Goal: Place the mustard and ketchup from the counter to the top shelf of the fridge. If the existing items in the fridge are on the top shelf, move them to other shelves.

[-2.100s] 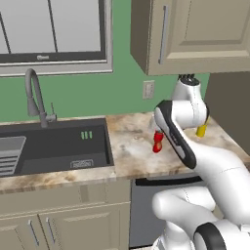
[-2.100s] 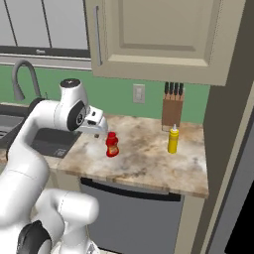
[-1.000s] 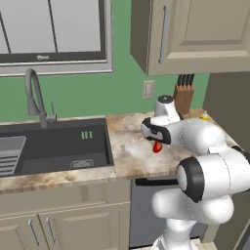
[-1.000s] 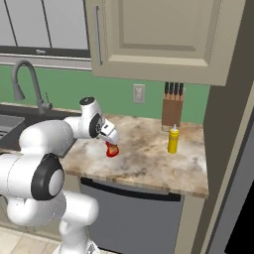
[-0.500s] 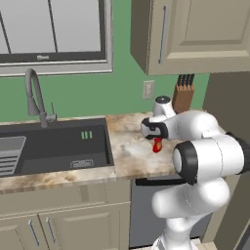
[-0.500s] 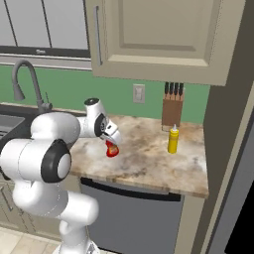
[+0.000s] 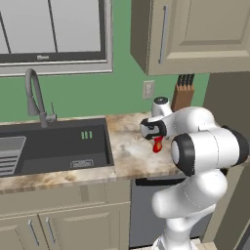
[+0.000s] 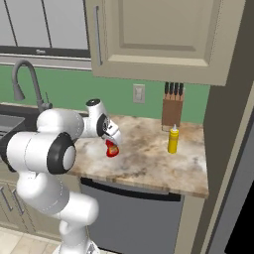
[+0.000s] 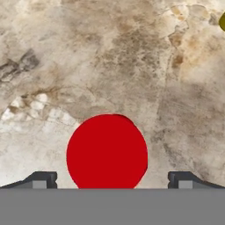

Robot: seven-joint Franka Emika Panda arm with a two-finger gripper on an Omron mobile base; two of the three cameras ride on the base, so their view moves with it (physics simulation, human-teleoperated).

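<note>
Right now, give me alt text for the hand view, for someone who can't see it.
Looking straight down, the red ketchup stands on the marbled counter, centred between the open tool's two dark fingertips, which stand clear of it on either side. A sliver of the mustard shows at the top right edge.

On the counter, the ketchup stands left of centre in the right base view, directly under the gripper. The mustard stands well to its right, just in front of the knife block at the back wall. The sink fills the left of the left base view, its tap behind it. In the hand view the ketchup sits at bottom centre, apparently between the two fingertips.
</note>
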